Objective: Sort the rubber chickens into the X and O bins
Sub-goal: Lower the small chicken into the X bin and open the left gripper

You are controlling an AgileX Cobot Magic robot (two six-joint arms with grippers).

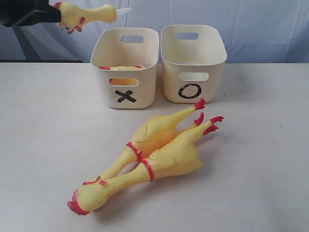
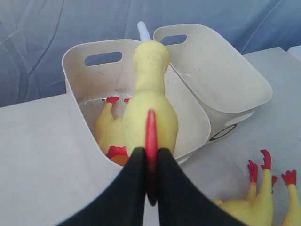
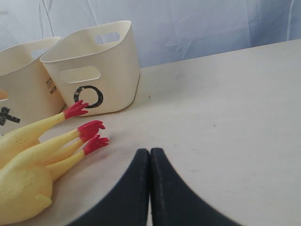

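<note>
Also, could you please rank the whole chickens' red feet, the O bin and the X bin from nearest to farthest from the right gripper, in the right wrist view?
From the right gripper:
1. Whole chickens' red feet, on the table just ahead.
2. O bin, behind the feet.
3. X bin, beyond the O bin.

The left gripper (image 2: 151,154) is hanging far left, pinching the head-and-neck piece (image 2: 149,70); the right gripper (image 3: 150,153) is hovering, jaws together.

Yellow, red-trimmed chickens (image 1: 174,157); black-marked cream bins (image 1: 145,89)
</note>
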